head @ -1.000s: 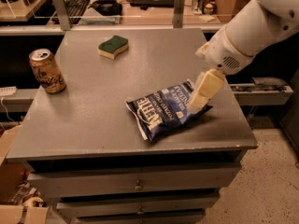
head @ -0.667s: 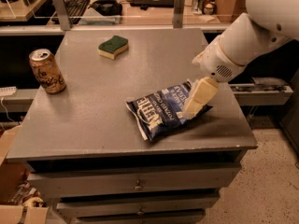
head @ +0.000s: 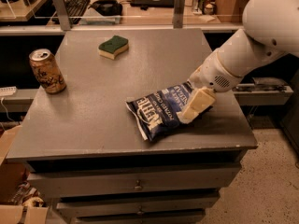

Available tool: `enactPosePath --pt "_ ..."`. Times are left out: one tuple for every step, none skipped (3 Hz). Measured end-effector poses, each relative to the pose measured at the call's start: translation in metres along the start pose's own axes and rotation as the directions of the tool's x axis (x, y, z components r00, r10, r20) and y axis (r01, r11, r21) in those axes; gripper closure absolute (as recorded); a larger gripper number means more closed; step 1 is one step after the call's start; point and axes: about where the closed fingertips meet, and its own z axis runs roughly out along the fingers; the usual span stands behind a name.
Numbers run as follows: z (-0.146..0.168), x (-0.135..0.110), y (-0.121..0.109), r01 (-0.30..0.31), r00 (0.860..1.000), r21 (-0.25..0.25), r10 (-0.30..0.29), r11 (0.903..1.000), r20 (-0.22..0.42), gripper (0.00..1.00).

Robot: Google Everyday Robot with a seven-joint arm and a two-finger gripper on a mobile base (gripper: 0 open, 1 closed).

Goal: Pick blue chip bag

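The pincer (head: 195,107) touches the right end of the bag (head: 159,113) on the table (head: 103,101). Whether it grips, I cannot tell.

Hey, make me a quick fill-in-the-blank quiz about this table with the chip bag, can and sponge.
The hand is down on one end of the ______ chip bag.
The soda can stands ______ on the table.
The sponge has a ______ top.
Missing words: blue; upright; green.
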Motion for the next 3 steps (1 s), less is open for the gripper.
enactPosePath --pt "-0.001 -0.002 0.001 -0.009 1.0 -0.001 0.009 1.0 0.016 0.42" --pt "-0.011 -0.009 -0.002 -0.007 0.999 0.016 0.007 0.9999 0.04 0.64" --pt "-0.027 -0.022 -0.011 -0.014 0.996 0.048 0.01 0.9987 0.092 0.88"
